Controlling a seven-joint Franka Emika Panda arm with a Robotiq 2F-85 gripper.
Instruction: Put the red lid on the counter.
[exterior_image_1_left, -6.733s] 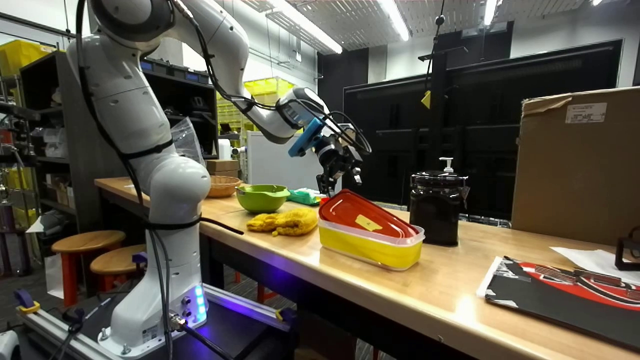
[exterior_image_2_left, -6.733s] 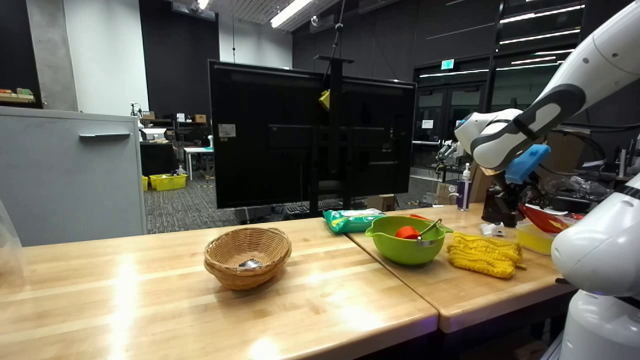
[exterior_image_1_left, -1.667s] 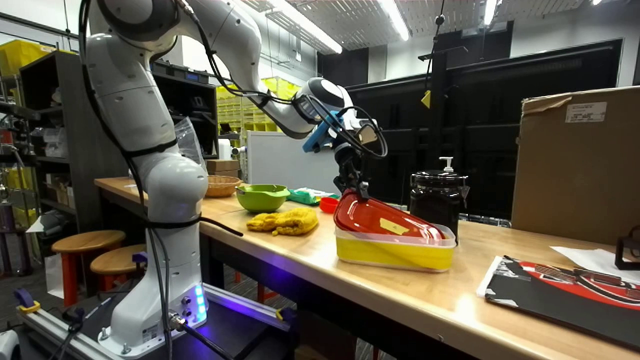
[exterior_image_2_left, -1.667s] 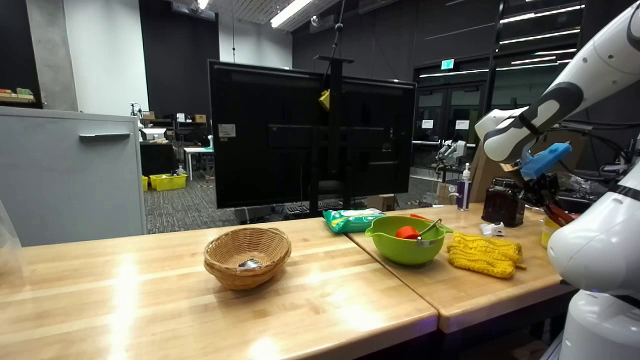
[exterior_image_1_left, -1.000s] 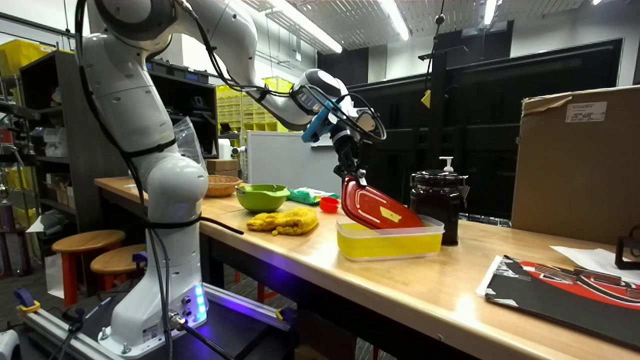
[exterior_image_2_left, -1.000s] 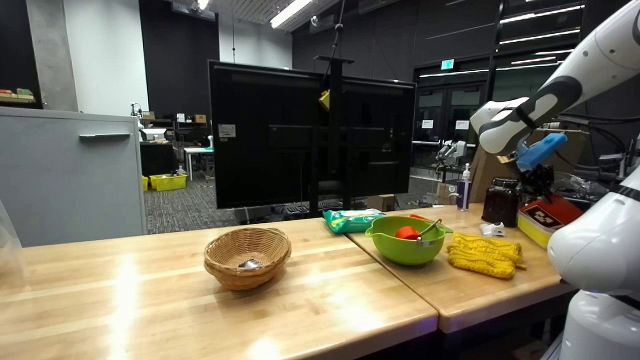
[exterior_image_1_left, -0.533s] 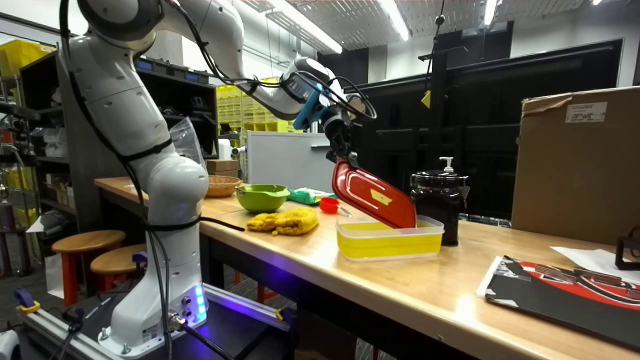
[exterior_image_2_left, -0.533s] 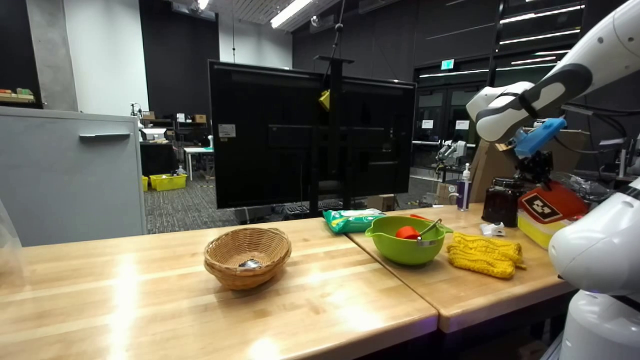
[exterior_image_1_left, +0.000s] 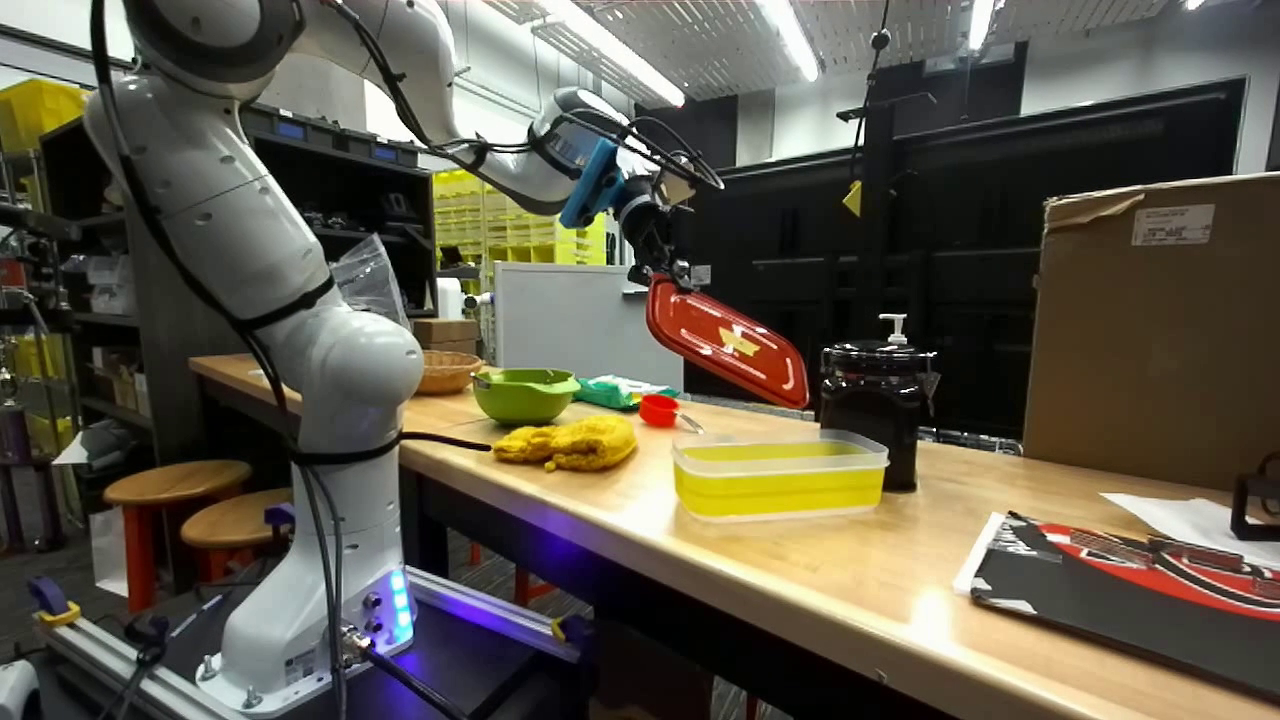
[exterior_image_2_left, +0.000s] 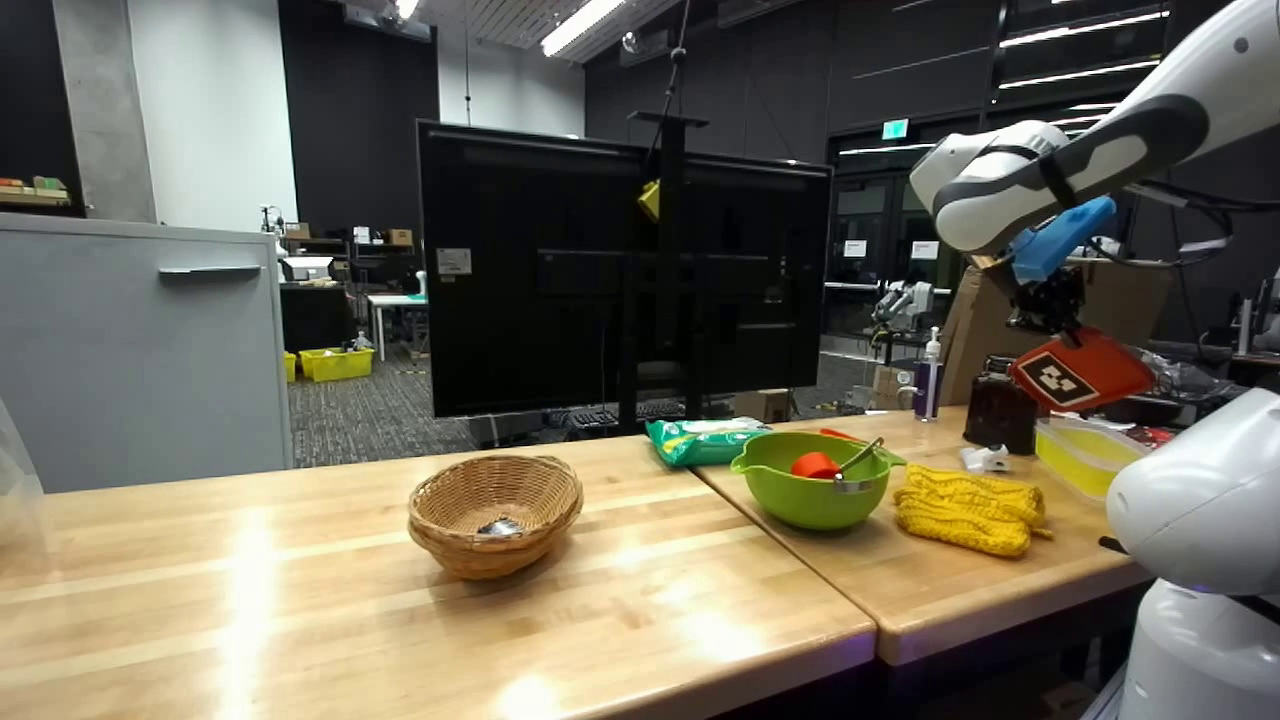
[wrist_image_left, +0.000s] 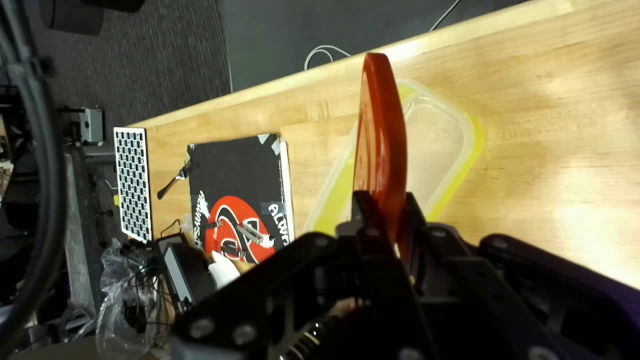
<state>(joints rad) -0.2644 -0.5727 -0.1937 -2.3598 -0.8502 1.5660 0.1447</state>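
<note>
Wooden counter stretches out, yellow tub on it uncovered. My gripper nearly closed, pinching red lid by one end. Lid hangs tilted above tub, clear of it. Grasp and lift look done; I judge lowering to counter and release remain.

In the wrist view the red lid is nearly edge-on, its lower end hidden between the fingers of the gripper, and together they cover part of the yellow tub. In an exterior view the robot arm, cut off at the right edge, hides part of the tub, while the lid covers some of the dark jar. A dark thing in the wicker basket cannot be made out. In an exterior view the cardboard box is cut off at the right edge. The counter runs out of all three views. Black cables blur at the wrist view's left.
</note>
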